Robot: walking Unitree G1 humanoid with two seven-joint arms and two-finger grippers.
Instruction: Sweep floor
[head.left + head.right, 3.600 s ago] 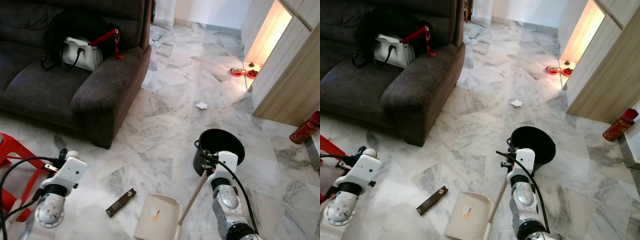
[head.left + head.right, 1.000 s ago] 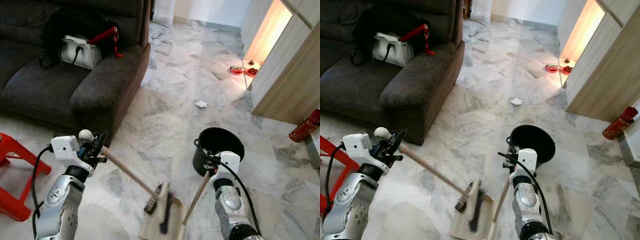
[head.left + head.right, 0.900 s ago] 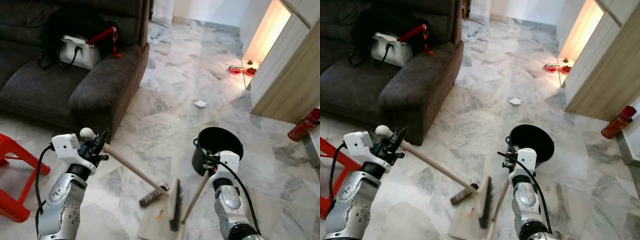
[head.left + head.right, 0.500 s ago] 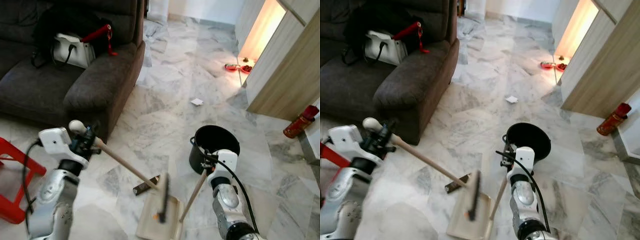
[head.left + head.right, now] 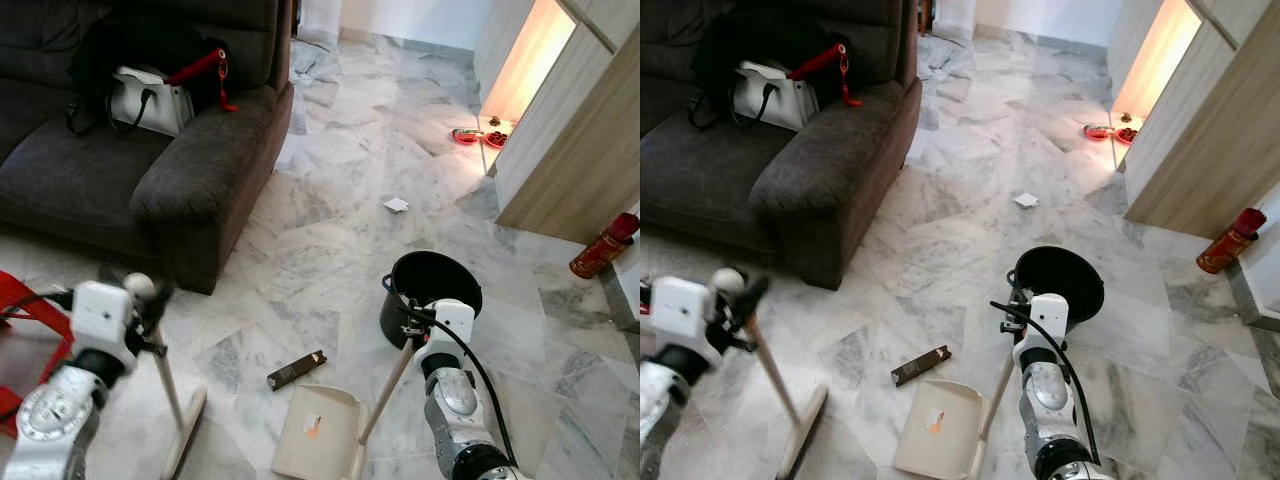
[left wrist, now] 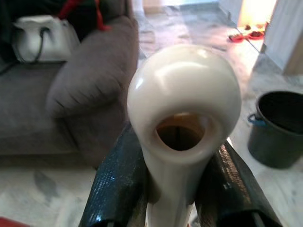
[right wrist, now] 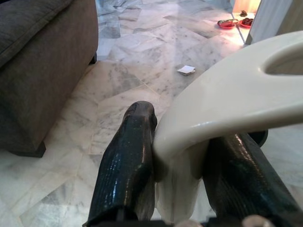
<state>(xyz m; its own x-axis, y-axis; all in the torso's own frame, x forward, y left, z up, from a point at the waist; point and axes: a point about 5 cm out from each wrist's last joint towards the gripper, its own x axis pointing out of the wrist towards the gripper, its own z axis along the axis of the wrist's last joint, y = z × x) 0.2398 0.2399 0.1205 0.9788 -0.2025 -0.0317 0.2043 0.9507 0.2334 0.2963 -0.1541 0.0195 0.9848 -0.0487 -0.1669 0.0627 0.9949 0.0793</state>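
From the left eye view, your left pincer (image 5: 148, 305) clamps the pale wooden broom handle (image 5: 168, 385), its brush head (image 5: 184, 435) down on the grey-veined marble floor (image 5: 330, 250). Your right pincer (image 5: 412, 333) grips the stick of the cream plastic dustpan (image 5: 318, 433), with a dark flat wrapper (image 5: 296, 369) just beyond its lip. In the left wrist view, textured black fingers (image 6: 116, 184) squeeze the glossy rounded cream handle cap (image 6: 183, 101). In the right wrist view, fingers (image 7: 128, 163) pinch the dustpan's cream looped grip (image 7: 227, 101).

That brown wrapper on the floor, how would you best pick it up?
Across its narrow middle, coming straight down from above. The wrapper lies flat on the floor as a long thin strip, so fingers should close over its short width, not its ends.
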